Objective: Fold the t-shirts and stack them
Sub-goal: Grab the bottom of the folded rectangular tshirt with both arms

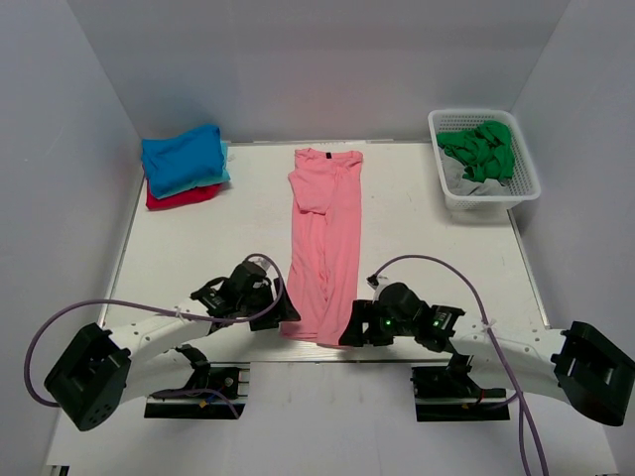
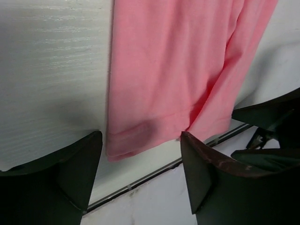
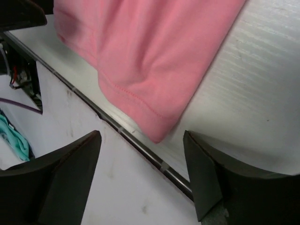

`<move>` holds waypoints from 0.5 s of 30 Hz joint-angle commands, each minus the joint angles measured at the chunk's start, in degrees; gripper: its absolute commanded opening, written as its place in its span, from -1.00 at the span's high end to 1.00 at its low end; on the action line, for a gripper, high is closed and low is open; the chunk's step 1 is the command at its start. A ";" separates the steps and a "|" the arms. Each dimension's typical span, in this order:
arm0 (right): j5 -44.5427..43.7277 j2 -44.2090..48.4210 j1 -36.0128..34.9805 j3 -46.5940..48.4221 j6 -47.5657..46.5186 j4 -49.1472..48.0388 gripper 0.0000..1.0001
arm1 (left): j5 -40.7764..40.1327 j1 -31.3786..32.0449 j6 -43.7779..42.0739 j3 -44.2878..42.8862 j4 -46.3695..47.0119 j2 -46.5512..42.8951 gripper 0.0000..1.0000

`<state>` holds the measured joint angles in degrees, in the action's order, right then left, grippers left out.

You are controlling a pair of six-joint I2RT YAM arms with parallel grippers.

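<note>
A salmon-pink t-shirt [image 1: 324, 243] lies folded into a long narrow strip down the middle of the table, dark neck label at the far end, hem at the near edge. My left gripper [image 1: 286, 315] is open and empty, just left of the hem's left corner [image 2: 123, 149]. My right gripper [image 1: 349, 332] is open and empty, just right of the hem's right corner [image 3: 157, 131]. A folded stack of bright blue [image 1: 182, 157], teal and red [image 1: 179, 196] t-shirts sits at the far left.
A white basket [image 1: 451, 193] at the far right holds green [image 1: 480, 149] and grey cloth. The table's metal front edge [image 3: 140, 146] runs just under both grippers. White walls enclose the table on three sides.
</note>
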<state>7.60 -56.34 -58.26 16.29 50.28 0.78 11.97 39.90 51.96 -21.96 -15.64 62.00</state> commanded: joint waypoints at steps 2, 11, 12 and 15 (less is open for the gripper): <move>-4.52 -3.60 -0.19 -1.44 4.21 2.83 -0.46 | -9.24 2.37 -0.20 1.92 -10.28 3.22 -0.54; -5.40 -7.74 -0.19 -1.35 5.44 4.67 -0.02 | -9.32 6.68 3.66 4.82 -9.15 9.01 -0.34; -5.49 -7.74 -0.10 -1.35 6.05 4.76 -0.02 | -10.03 6.68 3.67 4.82 -10.89 9.02 -0.31; -5.75 -7.47 -0.19 -1.53 6.23 5.99 -0.02 | -11.52 7.99 5.69 3.68 -13.88 9.02 -0.31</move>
<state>5.72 -62.00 -58.19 16.82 56.71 -2.07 7.22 46.19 57.21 -22.85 -13.87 66.39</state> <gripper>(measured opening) 0.509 0.652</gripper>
